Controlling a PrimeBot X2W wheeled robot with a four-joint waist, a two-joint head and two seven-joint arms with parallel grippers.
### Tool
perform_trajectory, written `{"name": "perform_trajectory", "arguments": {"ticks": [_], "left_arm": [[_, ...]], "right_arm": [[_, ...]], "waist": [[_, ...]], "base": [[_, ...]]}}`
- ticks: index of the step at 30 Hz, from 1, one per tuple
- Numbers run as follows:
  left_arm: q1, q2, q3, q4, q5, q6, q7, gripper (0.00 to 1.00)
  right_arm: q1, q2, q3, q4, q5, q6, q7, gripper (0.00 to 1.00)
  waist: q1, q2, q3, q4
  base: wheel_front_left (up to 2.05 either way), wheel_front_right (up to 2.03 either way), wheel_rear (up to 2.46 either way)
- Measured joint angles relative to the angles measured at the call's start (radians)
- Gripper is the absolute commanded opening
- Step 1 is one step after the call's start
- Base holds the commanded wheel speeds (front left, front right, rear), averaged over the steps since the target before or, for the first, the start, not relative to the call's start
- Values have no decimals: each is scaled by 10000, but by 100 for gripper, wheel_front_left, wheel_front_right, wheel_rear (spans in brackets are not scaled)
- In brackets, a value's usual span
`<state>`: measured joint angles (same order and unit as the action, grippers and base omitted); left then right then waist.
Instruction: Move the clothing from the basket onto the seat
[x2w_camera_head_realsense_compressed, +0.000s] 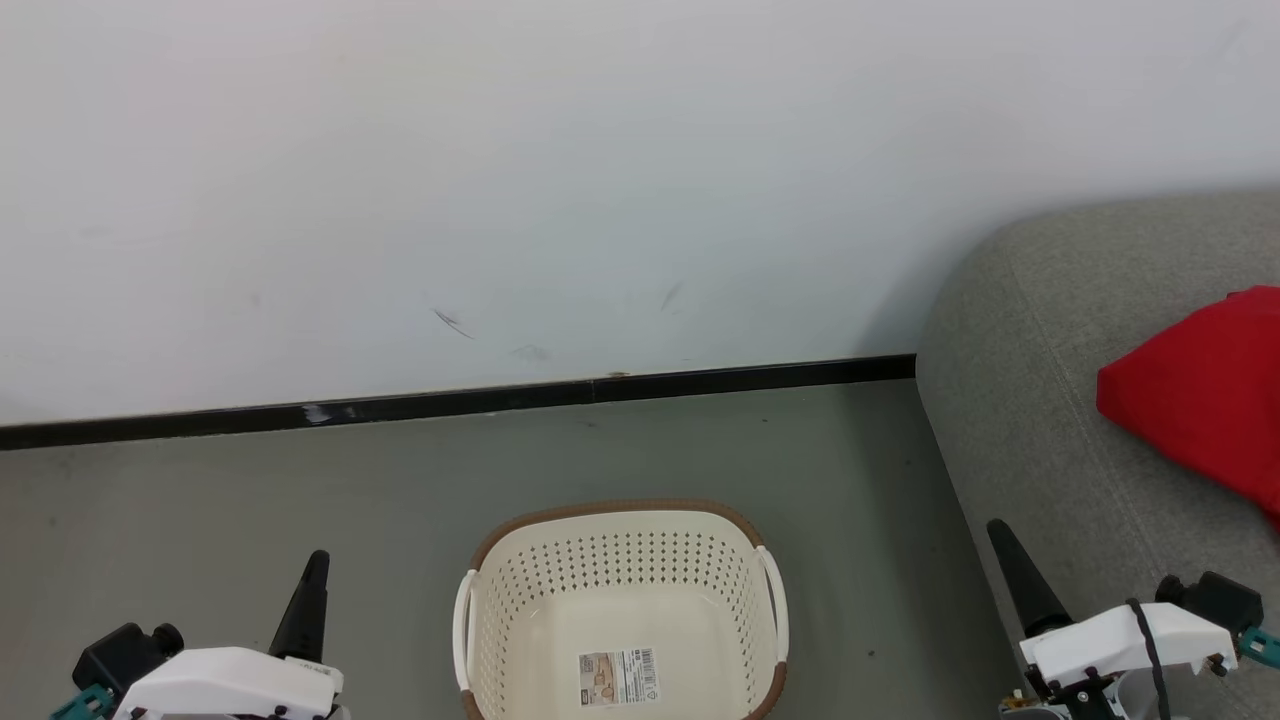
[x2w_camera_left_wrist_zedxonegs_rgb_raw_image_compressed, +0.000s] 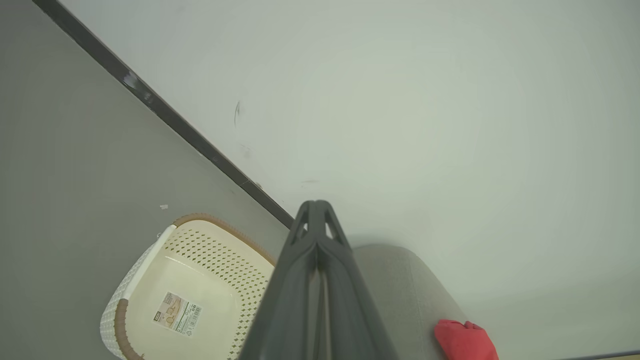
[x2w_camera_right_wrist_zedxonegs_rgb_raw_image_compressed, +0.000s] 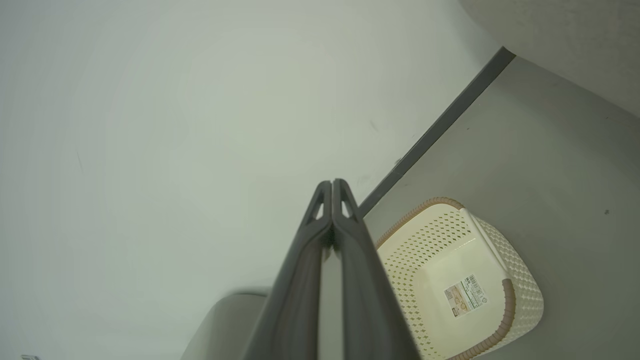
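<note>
In the head view the bottom edge cuts off the near side of the basket (x2w_camera_head_realsense_compressed: 620, 512), which stands on the grey floor (x2w_camera_head_realsense_compressed: 200, 500). Its bare bottom and a barcode label (x2w_camera_head_realsense_compressed: 618, 678) show. The right edge cuts off the red clothing (x2w_camera_head_realsense_compressed: 1200, 400), which lies on the sofa (x2w_camera_head_realsense_compressed: 1020, 400), so its full shape and any trim are hard to make out. Just one end of the sofa is in frame. The left fingers (x2w_camera_head_realsense_compressed: 308, 610) rise at the lower left over the floor, pressed together and holding nothing. The right fingers (x2w_camera_head_realsense_compressed: 1020, 580) rise at the lower right by the sofa's front edge, leaning leftward, also pressed together with nothing between them. Both pale wrists are partly cut off. In the left wrist view the closed left fingers (x2w_camera_left_wrist_zedxonegs_rgb_raw_image_compressed: 300, 280) hide part of the basket (x2w_camera_left_wrist_zedxonegs_rgb_raw_image_compressed: 220, 250) and the sofa (x2w_camera_left_wrist_zedxonegs_rgb_raw_image_compressed: 400, 285), and a corner of the red clothing (x2w_camera_left_wrist_zedxonegs_rgb_raw_image_compressed: 462, 342) shows at the bottom. In the right wrist view the closed right fingers (x2w_camera_right_wrist_zedxonegs_rgb_raw_image_compressed: 305, 270) point at the white wall (x2w_camera_right_wrist_zedxonegs_rgb_raw_image_compressed: 150, 125), with the basket (x2w_camera_right_wrist_zedxonegs_rgb_raw_image_compressed: 440, 230) just beside them on the floor.
</note>
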<state>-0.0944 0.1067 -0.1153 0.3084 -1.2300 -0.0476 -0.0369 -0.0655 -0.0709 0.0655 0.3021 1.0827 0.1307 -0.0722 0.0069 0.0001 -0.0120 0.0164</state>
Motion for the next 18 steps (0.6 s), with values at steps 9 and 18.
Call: {"name": "perform_trajectory", "arguments": {"ticks": [9, 18], "left_arm": [[0, -142, 412, -38, -867, -161, 313, 0], [0, -307, 826, -100, -1670, -284, 631, 0]], "right_arm": [[-1, -27, -282, -40, 1281, 0, 253, 0], [-2, -46, -570, -127, 2566, 0, 560, 0]], "waist": [[-49, 0, 75, -36], [-58, 0, 116, -73]], "base": [[0, 0, 0], [0, 0, 0]]}}
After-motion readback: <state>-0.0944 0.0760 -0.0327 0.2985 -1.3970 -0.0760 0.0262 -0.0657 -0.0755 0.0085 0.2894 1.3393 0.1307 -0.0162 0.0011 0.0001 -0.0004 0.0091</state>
